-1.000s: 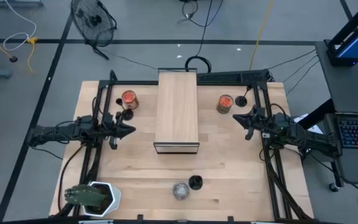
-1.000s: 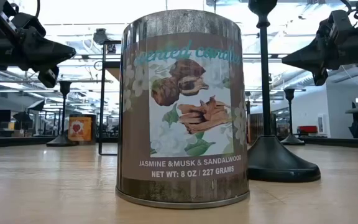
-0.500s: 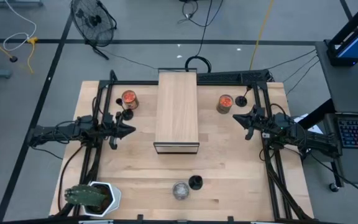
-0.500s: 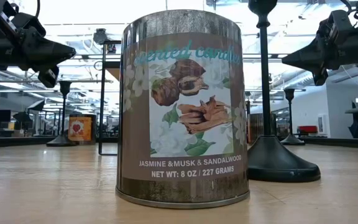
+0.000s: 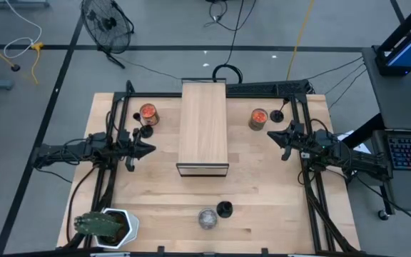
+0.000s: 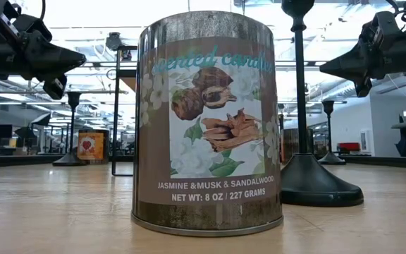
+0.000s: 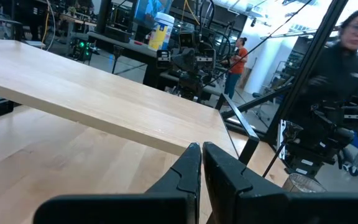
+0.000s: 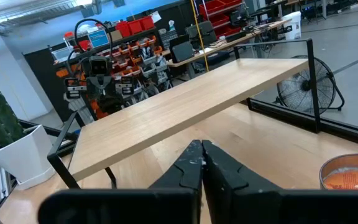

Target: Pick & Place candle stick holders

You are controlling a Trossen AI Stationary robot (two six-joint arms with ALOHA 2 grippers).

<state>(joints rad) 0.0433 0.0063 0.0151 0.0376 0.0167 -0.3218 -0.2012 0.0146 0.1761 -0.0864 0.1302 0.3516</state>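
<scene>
Both arms hung idle above the table (image 5: 262,214), one at each side of the raised wooden shelf (image 5: 204,125). The left gripper (image 5: 150,149) had its fingers (image 7: 188,171) pressed almost together and held nothing; the right gripper (image 5: 270,134) was fully shut and equally empty.

The 3 candle stick holders stood apart. One holder (image 5: 145,131) sat just beyond the left gripper's tip, beside an orange-topped tin (image 5: 148,113). A 2nd holder (image 5: 277,116) stood near the right gripper, next to the other orange-topped tin (image 5: 257,118). The 3rd holder (image 5: 224,209) stood at the table's front edge, just beside a shiny silver tin (image 5: 207,218), well apart from both grippers.

Each holder's long axis ran vertical, so the nearest reach appeared to be the left arm's to the holder at its tip.

In the low view the front holder (image 6: 304,106) looked matte black: a flared round base, a thin upright stem and a small cup, though from above the far 2 were too small to judge in detail.

A potted cactus (image 5: 104,225) occupied the front left corner.
</scene>
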